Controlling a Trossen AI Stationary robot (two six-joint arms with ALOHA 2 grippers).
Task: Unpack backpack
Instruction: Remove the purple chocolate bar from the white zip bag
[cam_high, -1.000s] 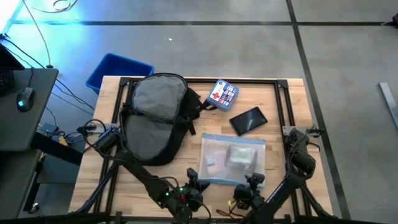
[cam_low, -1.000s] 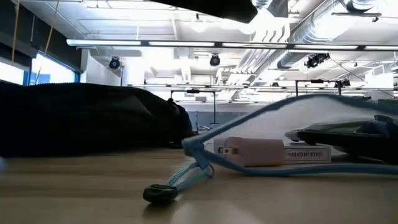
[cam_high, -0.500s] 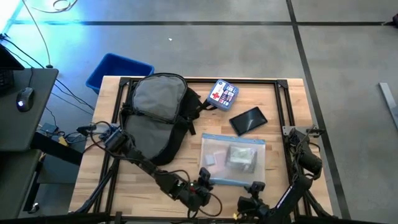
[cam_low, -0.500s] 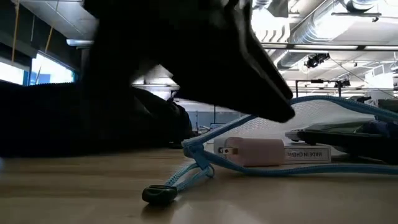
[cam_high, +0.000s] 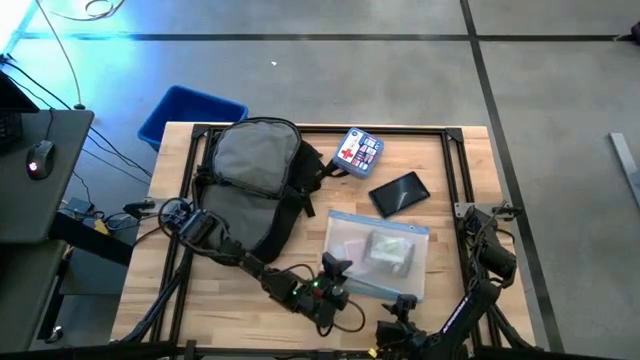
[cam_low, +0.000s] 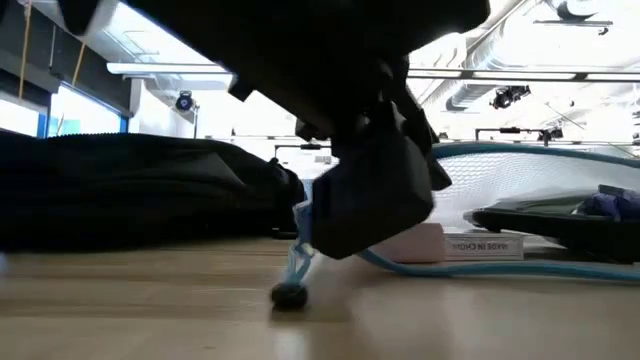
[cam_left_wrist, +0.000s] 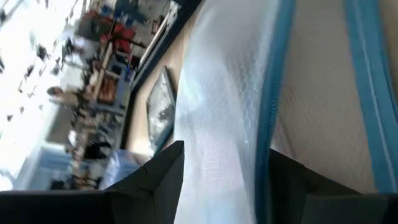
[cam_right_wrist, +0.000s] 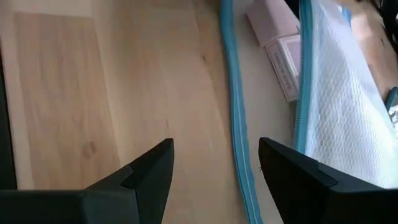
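Fingers of the left gripper (cam_high: 335, 268) straddle the near corner of the clear zip pouch (cam_high: 378, 255), closing on its mesh; the right gripper (cam_high: 402, 303) waits spread nearby. The backpack (cam_high: 250, 185) lies right beside it at the table's left, limp, floppy fabric, probably best grabbed by strap or rim; a tablet (cam_high: 399, 193) and card box (cam_high: 359, 151) sit beyond

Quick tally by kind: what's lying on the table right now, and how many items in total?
Backpack: 1
Clear zip pouch with blue edging: 1
Small colourful pouch: 1
Dark flat device: 1
Total: 4 on the table. The pouch also holds a few small items; their number cannot be told. The left gripper is at the pouch's near corner.
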